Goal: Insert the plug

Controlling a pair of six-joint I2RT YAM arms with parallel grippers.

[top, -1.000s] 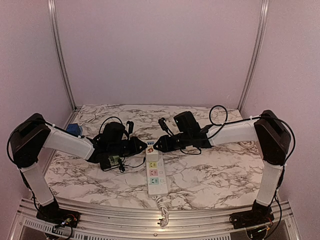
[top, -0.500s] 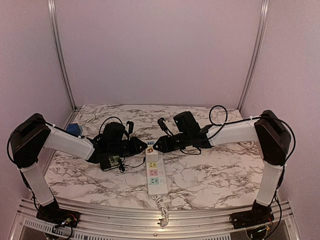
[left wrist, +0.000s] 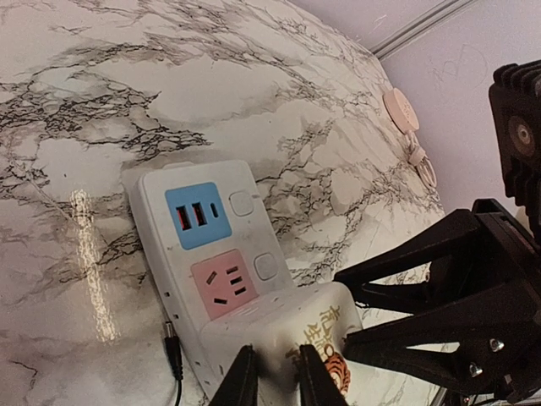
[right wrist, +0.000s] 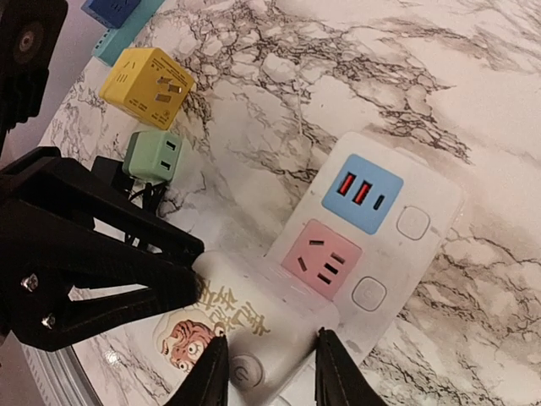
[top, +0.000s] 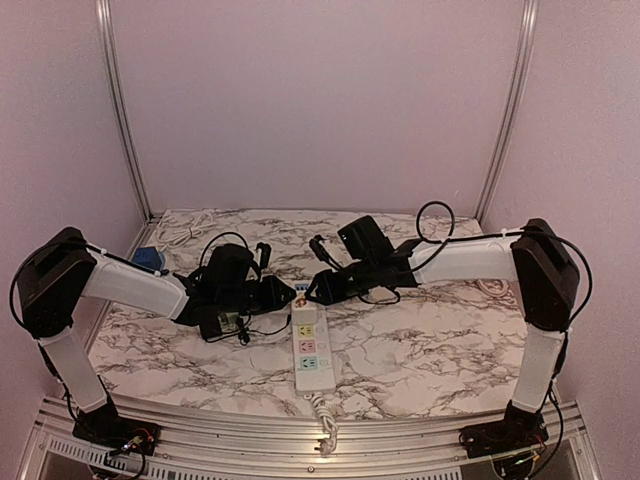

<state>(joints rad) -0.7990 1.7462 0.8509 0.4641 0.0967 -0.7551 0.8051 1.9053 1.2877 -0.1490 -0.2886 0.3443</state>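
The white plug adapter (right wrist: 254,326), printed with a tiger, sits on the power strip (left wrist: 152,199) just beside the pink socket (left wrist: 221,286). Its prongs are hidden beneath it, so how far it is seated cannot be told. The right gripper (right wrist: 269,376) has both parted fingertips at one edge of it, the tips in view just above the frame's lower edge, while the left gripper (left wrist: 276,382) has its jaws narrowly parted at the adapter's opposite edge, and whether they pinch it is unclear.
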